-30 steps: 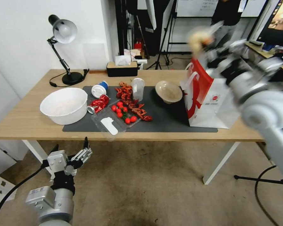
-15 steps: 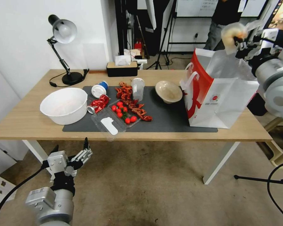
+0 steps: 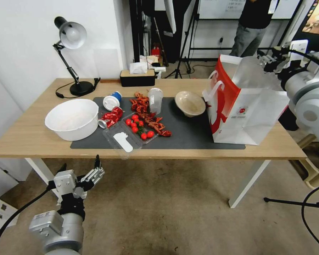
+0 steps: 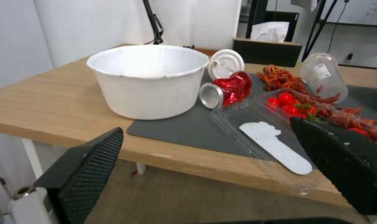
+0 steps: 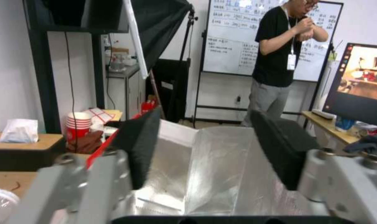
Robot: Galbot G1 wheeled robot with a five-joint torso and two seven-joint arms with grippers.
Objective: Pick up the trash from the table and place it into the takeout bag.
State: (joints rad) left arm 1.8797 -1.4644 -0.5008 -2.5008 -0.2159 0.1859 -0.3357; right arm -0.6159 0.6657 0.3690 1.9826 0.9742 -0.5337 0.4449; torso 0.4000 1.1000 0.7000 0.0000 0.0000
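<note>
Right gripper (image 5: pixel 209 152) hangs empty above the takeout bag's (image 3: pixel 253 117) foil mouth, pads spread wide. On the table (image 3: pixel 32 138) remain the crushed red can (image 3: pixel 111 117), clear plastic cup (image 3: pixel 155 100), beige paper bowl (image 3: pixel 190 103) and blue-and-white lidded cup (image 3: pixel 112 100). Left gripper (image 3: pixel 92 174) waits open in front of the table edge

A black desk lamp (image 3: pixel 70 39) stands at the worktop's far left corner. A black tissue box (image 3: pixel 137 78) sits at the back edge. A large white tub (image 3: pixel 72 118) rests beside a clear tray of cherry tomatoes (image 3: pixel 138 129) and crayfish shells (image 3: pixel 149 118).
</note>
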